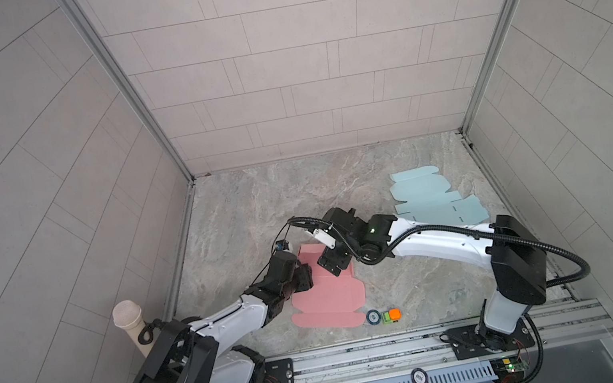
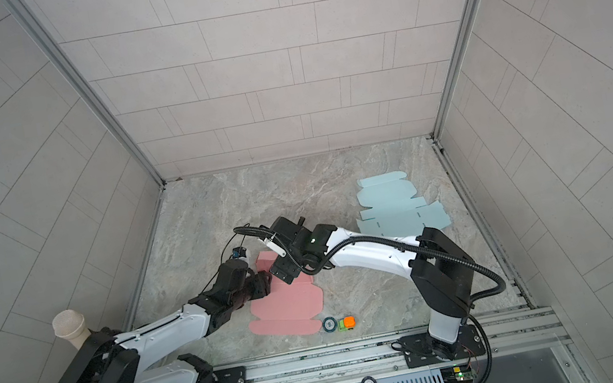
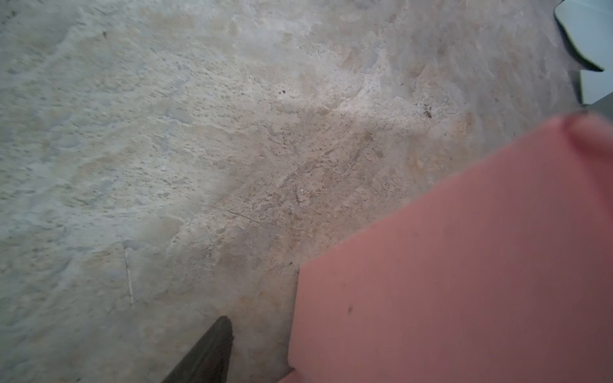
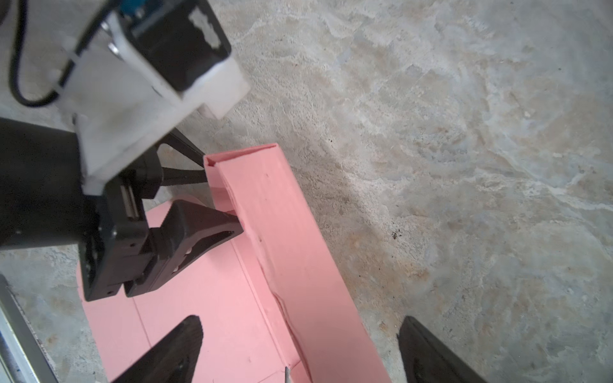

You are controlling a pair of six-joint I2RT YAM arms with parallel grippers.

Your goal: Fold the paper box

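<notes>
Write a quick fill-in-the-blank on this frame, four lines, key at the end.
1. The paper box being folded is ___ in colour.
2. A second blank, lying flat farther back on the table, is light ___.
3. In the right wrist view, the right gripper has its fingers ___, one on each side of the box's raised wall.
4. The small block near the box's front flap is green and ___.

Missing words: pink; blue; open; orange.
</notes>
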